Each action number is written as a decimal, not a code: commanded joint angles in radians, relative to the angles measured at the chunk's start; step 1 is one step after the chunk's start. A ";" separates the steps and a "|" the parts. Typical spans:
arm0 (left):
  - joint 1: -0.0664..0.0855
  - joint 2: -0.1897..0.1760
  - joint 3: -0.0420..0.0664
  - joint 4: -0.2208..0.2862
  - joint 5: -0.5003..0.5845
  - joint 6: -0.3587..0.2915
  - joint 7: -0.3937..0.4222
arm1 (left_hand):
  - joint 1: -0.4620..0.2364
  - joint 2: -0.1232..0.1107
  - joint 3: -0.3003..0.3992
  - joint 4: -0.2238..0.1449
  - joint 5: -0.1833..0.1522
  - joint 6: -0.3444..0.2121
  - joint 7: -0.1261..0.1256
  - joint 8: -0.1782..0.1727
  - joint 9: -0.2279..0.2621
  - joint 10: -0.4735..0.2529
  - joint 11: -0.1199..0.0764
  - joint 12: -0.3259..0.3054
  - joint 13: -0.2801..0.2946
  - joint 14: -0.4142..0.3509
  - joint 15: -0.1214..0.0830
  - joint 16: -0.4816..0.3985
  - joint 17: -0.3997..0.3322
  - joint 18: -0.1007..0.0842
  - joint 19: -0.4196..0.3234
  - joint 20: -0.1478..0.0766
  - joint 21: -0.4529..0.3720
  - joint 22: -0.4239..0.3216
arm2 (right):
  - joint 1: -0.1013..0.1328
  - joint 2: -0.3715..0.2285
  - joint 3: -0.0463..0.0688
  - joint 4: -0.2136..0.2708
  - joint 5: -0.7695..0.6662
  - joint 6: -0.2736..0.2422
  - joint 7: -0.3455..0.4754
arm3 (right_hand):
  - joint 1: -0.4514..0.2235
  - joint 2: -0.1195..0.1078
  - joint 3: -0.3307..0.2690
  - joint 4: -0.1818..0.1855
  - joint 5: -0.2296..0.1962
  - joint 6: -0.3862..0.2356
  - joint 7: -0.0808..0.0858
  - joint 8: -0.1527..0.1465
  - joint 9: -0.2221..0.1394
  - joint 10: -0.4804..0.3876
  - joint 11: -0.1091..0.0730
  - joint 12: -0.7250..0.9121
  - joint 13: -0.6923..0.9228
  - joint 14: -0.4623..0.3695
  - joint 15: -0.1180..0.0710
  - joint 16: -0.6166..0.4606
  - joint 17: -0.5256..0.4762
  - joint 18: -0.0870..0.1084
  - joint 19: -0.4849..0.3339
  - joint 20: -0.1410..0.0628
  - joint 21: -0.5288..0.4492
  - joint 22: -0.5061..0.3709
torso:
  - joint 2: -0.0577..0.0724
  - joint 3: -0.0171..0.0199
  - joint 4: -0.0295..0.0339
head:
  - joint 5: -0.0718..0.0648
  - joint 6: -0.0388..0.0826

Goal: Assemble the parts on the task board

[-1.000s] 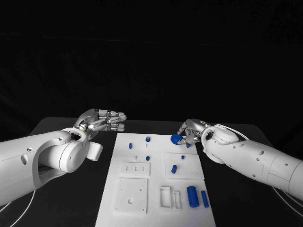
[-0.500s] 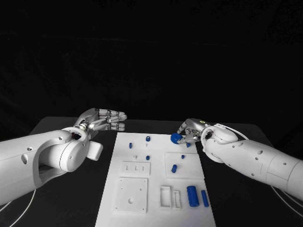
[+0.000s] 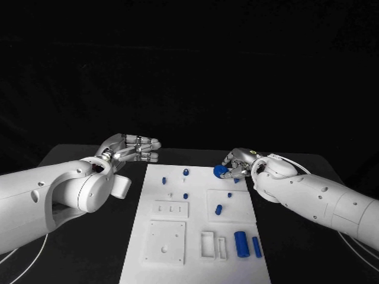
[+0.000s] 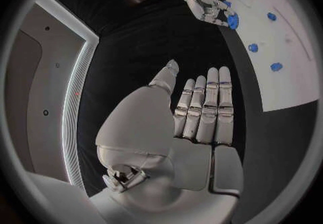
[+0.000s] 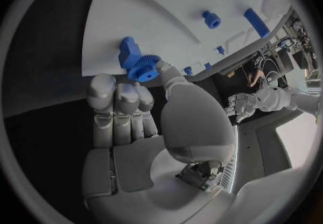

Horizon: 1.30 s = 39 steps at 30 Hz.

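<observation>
My right hand point(image 3: 237, 166): at the far right corner of the task board point(image 3: 168, 260); I grip a blue gear part point(image 3: 221, 171) between my thumb and the fingertips. In my right wrist view the hand point(image 5: 145, 121) has the toothed disc of the gear part point(image 5: 138, 65) at the thumb tip, and a separate blue block beside the disc stands on the white board point(image 5: 175, 8).

My left hand point(image 3: 129, 149): off the board's far left corner, over the black table point(image 3: 74, 160). It grasps nothing; in my left wrist view the fingers point(image 4: 205, 108) lie straight and side by side, the thumb a little apart from them, the palm bare.

Gear part: above the board's far right corner, in my right hand. I cannot tell whether it touches the board.

Far end of the board: two small blue pegs point(image 3: 164, 180) near the far edge, one toward the left, the other point(image 3: 183, 173) just beside it toward the middle. One more peg point(image 3: 185, 196) is nearer me, at mid-width.

Right side of the board: a raised square plate point(image 3: 230, 207) with a short blue piece point(image 3: 218, 209) on it and a smaller blue piece point(image 3: 229, 194) near its far edge.

Near right corner of the board: a thick blue cylinder point(image 3: 240, 244) and a thinner blue rod point(image 3: 256, 247) lie side by side, lengthways.

Near left of the board: a white square plate point(image 3: 164, 242), with a smaller slotted plate point(image 3: 169, 210) beyond it.
</observation>
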 commanded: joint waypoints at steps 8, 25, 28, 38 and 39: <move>0.001 0.009 -0.001 -0.006 -0.007 0.018 0.000 | -0.002 -0.009 -0.001 0.004 -0.003 -0.002 0.004 0.001 0.001 -0.008 0.000 0.000 0.001 -0.006 0.001 -0.006 0.001 -0.006 -0.007 -0.003 0.006 -0.002 | -0.001 0.001 0.000 -0.002 0.026 0.066 0.016 | -0.038 0.009 0.044 -0.025 0.083 0.052 -0.002 -0.007 0.000 -0.003 0.000 0.001 0.004 0.008 -0.003 0.011 0.019 -0.004 0.050 0.004 0.013 0.104 | 0.002 0.0002 -0.0012 | -0.001 -0.001; 0.001 0.011 -0.001 -0.008 -0.007 0.018 -0.002 | -0.001 -0.010 0.001 0.003 -0.003 -0.002 0.004 0.001 0.001 -0.011 0.001 0.000 0.001 -0.006 0.002 -0.006 0.001 -0.005 -0.007 -0.003 0.006 -0.003 | -0.001 0.009 0.000 -0.003 0.029 0.095 0.016 | -0.070 0.009 0.062 -0.042 0.096 0.078 -0.009 -0.004 0.001 0.005 -0.004 0.012 0.019 0.011 -0.004 0.018 0.046 -0.008 0.048 0.001 0.026 0.105 | 0.002 0.0001 -0.0019 | 0.004 0.000; 0.001 0.011 -0.001 -0.008 -0.007 0.018 -0.002 | -0.001 -0.010 0.001 0.002 -0.003 -0.002 0.004 0.001 0.001 -0.012 0.002 0.000 0.001 -0.006 0.002 -0.006 0.001 -0.005 -0.007 -0.002 0.006 -0.004 | -0.001 0.009 0.000 -0.002 0.028 0.096 0.015 | -0.065 0.012 0.011 -0.026 0.077 0.077 -0.009 -0.004 0.001 0.007 -0.003 0.014 0.021 0.011 -0.004 0.021 0.051 -0.008 0.047 0.002 0.029 0.106 | 0.002 -0.0001 -0.0016 | 0.004 0.000; 0.001 0.011 -0.001 -0.008 -0.007 0.019 -0.004 | -0.001 -0.010 0.001 0.002 -0.003 -0.002 0.004 0.001 0.001 -0.013 0.002 0.000 0.001 -0.006 0.002 -0.006 0.001 -0.005 -0.007 -0.002 0.006 -0.004 | 0.000 0.012 0.000 0.011 -0.016 0.077 -0.009 | -0.028 0.000 -0.094 0.059 -0.047 0.077 -0.004 -0.003 0.002 0.009 0.005 0.020 0.024 0.012 0.002 0.029 0.064 -0.004 0.047 0.007 0.038 0.107 | 0.002 -0.0001 -0.0012 | 0.006 0.003; 0.001 0.011 -0.001 -0.008 -0.007 0.019 -0.004 | -0.001 -0.010 0.001 0.002 -0.003 -0.002 0.004 0.001 0.001 -0.013 0.002 0.000 0.001 -0.006 0.002 -0.006 0.001 -0.005 -0.007 -0.002 0.006 -0.004 | 0.000 0.013 0.000 0.012 -0.022 0.074 -0.011 | -0.025 -0.001 -0.098 0.068 -0.055 0.080 -0.005 -0.003 0.002 0.010 0.005 0.022 0.025 0.012 0.003 0.029 0.066 -0.004 0.047 0.008 0.040 0.107 | 0.002 0.0002 -0.0013 | 0.006 0.003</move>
